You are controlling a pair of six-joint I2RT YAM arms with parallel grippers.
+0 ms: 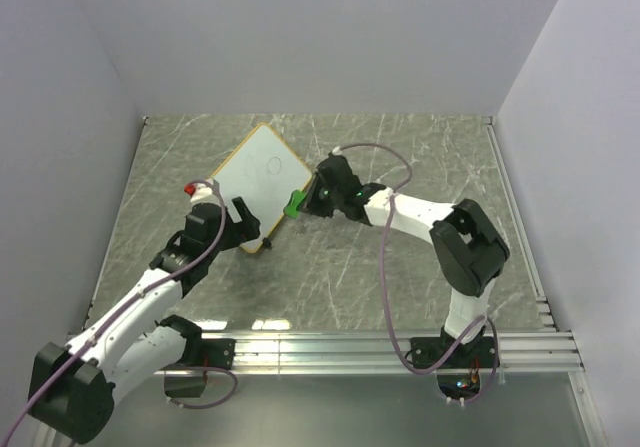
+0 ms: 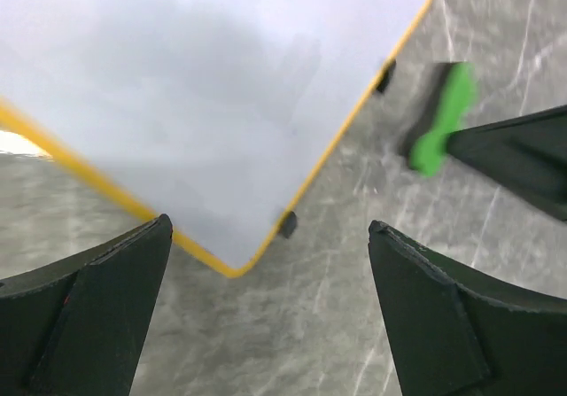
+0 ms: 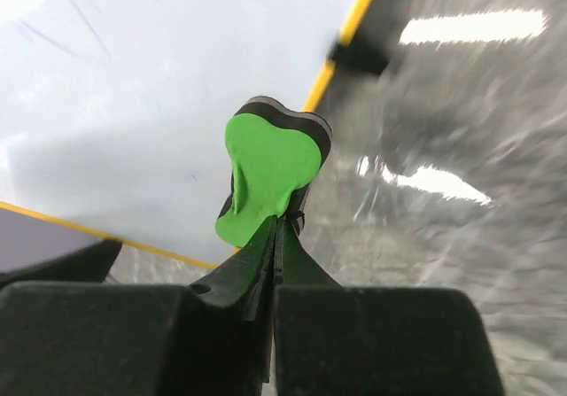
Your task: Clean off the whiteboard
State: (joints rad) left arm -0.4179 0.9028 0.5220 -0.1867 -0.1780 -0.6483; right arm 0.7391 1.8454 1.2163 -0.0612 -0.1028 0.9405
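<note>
The whiteboard, white with a yellow frame, lies turned like a diamond on the marble table and has a faint line drawing near its middle. My right gripper is shut on the green eraser at the board's right edge. In the right wrist view the eraser stands up from the shut jaws over the whiteboard edge. My left gripper is open at the board's near corner. In the left wrist view its jaws stand wide around the corner of the whiteboard, with the eraser to the right.
A small red object sits on top of my left wrist. The board has black feet. Grey walls enclose the table on three sides. A metal rail runs along the near edge.
</note>
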